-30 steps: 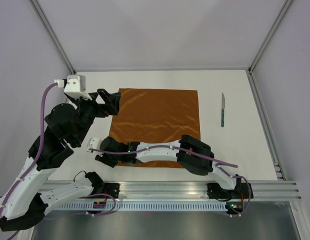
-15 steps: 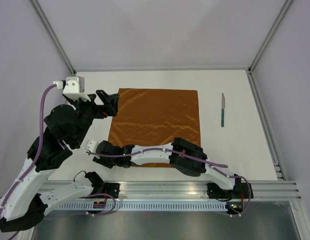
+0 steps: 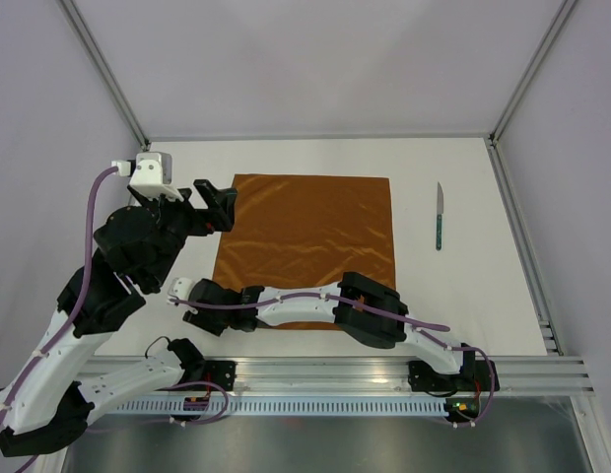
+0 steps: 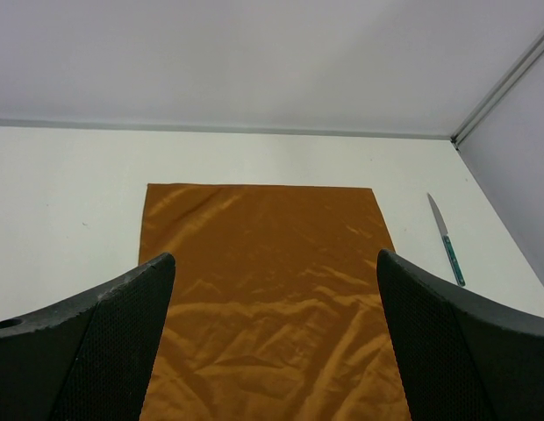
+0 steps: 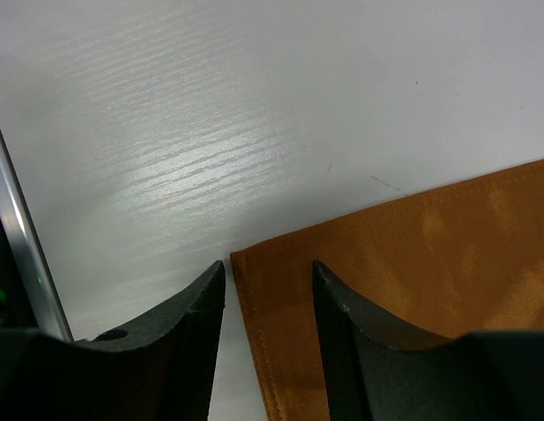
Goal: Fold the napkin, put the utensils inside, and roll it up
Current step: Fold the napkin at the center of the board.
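On the white counter (image 3: 483,266) the napkin (image 3: 315,236) lies spread flat as 1 rust-orange sheet, unfolded, with soft creases and a slight sheen across its middle. To its right, well apart from the cloth, lies the 1 utensil (image 3: 439,219) in view: a slim knife with a teal handle and a pale blade, its tip pointing toward the far wall.

The left end effector (image 3: 219,205) hangs high above the counter, well clear of the napkin. In the left wrist view its 2 fingers (image 4: 105,333) are spread wide, with the cloth (image 4: 268,289) showing between them and nothing held. The knife (image 4: 447,241) shows at the right of that view, beside the napkin's right edge but not touching it.

The right arm reaches across the near side of the counter, lying over the napkin's near edge, and the right end effector (image 3: 192,301) sits at the near left corner. The right wrist view shows its fingers (image 5: 197,316) parted by a narrow gap. The cloth's corner (image 5: 241,259) and hemmed edge lie in that gap, flat on the counter. Whether the fingertips touch the cloth cannot be told.
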Robot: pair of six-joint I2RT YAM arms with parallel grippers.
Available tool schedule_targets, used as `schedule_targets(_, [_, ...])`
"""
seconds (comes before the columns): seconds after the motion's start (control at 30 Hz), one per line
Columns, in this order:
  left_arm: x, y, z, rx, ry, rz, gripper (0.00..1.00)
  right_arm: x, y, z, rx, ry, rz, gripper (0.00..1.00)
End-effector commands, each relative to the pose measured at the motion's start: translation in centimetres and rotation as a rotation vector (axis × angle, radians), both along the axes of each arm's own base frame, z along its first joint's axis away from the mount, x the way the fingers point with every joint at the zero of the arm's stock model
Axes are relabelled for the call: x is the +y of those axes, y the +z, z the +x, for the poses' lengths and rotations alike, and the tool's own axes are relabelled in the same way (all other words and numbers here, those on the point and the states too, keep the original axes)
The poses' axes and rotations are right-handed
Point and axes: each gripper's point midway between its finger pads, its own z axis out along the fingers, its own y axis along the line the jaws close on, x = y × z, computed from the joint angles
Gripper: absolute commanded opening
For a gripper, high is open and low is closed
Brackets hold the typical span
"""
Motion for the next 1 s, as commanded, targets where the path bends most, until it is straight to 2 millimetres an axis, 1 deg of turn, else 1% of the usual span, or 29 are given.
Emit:
schedule_targets(0.0, [0.0, -0.1, 0.1, 0.006, 0.011, -0.019, 1.0, 0.7, 2.1, -0.1, 0.011, -0.032, 0.017, 0.52])
schedule_targets(0.07, [0.0, -0.1, 0.0, 0.005, 0.011, -0.02, 1.0, 0.9, 1.9, -0.3, 0.027, -0.032, 0.009, 0.52])
schedule_targets(0.23, [0.3, -0.1, -0.1, 0.003, 0.014, -0.017, 1.0, 0.7, 0.3, -0.7, 0.062, -0.046, -0.022, 0.52])
schedule_targets(0.33, [0.3, 0.1, -0.2, -0.002, 0.013, -0.013, 1.0, 0.7, 0.0, -1.0, 0.071, -0.046, -0.03, 0.52])
schedule_targets(0.47, [0.3, -0.1, 0.0, 0.001, 0.018, -0.008, 1.0, 0.9, 0.2, -0.9, 0.057, -0.048, -0.029, 0.52])
schedule_targets(0.7, [0.2, -0.6, 0.2, 0.01, 0.024, 0.007, 1.0, 0.4, -1.4, -1.1, 0.071, -0.051, -0.059, 0.52])
schedule_targets(0.83, [0.4, -0.8, 0.2, 0.01, 0.03, 0.011, 1.0, 0.0, -1.9, -1.1, 0.071, -0.053, -0.077, 0.48])
schedule_targets(0.93, [0.5, -0.9, 0.1, 0.01, 0.033, 0.012, 1.0, -0.2, -1.8, -0.9, 0.061, -0.053, -0.079, 0.42])
schedule_targets(0.97, [0.5, -0.9, 0.1, 0.011, 0.033, 0.013, 1.0, -0.3, -1.9, -0.7, 0.058, -0.057, -0.083, 0.39])
